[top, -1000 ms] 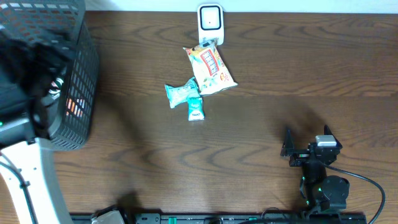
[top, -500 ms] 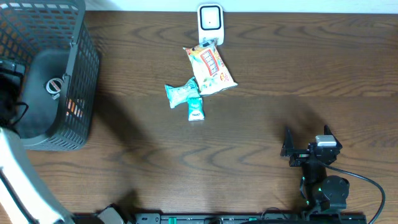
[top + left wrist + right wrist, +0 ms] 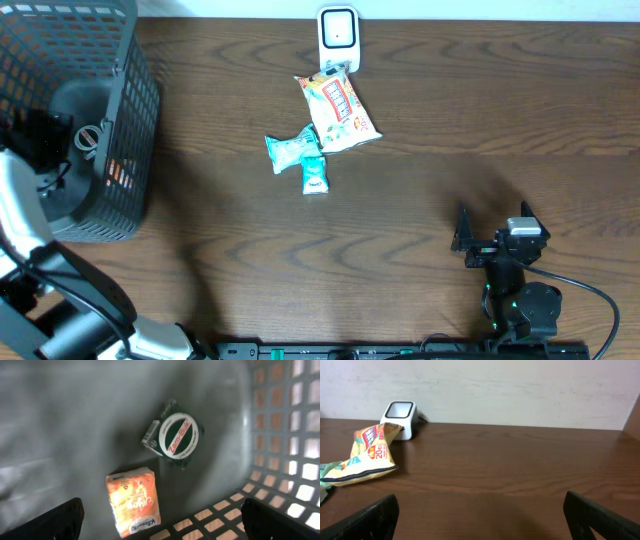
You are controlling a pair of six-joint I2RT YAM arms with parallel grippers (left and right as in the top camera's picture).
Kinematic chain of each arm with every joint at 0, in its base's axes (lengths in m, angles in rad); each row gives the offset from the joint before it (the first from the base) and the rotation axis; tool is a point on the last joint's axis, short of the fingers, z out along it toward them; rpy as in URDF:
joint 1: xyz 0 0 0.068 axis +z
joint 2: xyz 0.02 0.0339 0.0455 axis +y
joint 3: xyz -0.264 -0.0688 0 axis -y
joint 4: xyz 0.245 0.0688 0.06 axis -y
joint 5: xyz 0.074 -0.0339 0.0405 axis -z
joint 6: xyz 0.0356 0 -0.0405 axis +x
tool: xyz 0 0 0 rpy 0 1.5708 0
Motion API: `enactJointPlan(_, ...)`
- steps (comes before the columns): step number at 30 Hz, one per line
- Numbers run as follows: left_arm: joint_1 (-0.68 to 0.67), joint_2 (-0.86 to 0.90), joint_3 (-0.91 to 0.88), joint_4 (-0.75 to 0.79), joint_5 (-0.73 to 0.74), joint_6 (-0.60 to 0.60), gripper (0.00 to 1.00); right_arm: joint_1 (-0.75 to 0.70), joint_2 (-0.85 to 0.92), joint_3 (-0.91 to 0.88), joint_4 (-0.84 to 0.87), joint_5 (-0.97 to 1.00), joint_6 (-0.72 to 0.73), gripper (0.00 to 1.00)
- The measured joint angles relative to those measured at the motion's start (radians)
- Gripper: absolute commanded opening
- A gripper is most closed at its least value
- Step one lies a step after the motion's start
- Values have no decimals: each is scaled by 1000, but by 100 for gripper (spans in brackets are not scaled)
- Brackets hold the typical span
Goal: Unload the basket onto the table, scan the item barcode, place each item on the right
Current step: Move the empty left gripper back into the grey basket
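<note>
Reaching into the gray mesh basket (image 3: pixel 135 70) at the left edge of the table (image 3: pixel 450 120), the left gripper (image 3: pixel 163 521) hangs above the basket floor with its jaws spread wide and nothing between them. Only the two dark fingertips (image 3: pixel 60 519) show in the left wrist view, one in each lower corner.

Below them lie two items. An orange packet (image 3: pixel 132 502) rests flat near the lower middle of that view, and a square green box with a round white logo (image 3: pixel 176 441) sits just beside it, up and to the right, apart from the packet. The basket's latticed wall runs along the right side, with light coming through the holes. From overhead, a patch of orange shows through the mesh on the basket's right wall.

A white scanner (image 3: pixel 338 38) stands at the far edge of the table, near the middle. A yellow snack bag (image 3: pixel 340 110) lies just in front of it, one corner almost at the scanner's base. Two small teal packets (image 3: pixel 292 150) sit at the bag's near left corner, touching each other.

The right gripper (image 3: pixel 493 232) rests at the near right of the table, well apart from the items. Its jaws are open and empty, facing the scanner and the pale wall (image 3: pixel 520 390) behind it.
</note>
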Motion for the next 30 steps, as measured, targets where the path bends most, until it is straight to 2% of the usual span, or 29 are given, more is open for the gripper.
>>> enactJointPlan(8,-113,82,0,-17,-132,0,99,0,0,0,0,0,0,99)
enactJointPlan(12,-117,106,0,-27,-157,-26,95,0,0,0,0,0,0,99)
enactJointPlan(20,-155,188,0,-2,-172,-34,95,0,0,0,0,0,0,99)
enactJointPlan(23,-178,225,0,4,-172,-35,90,0,0,0,0,0,0,99)
enactJointPlan(25,-188,246,0,4,-173,-38,80,0,0,0,0,0,0,99)
enactJointPlan(30,-190,266,0,-19,-208,-46,63,0,0,0,0,0,0,99)
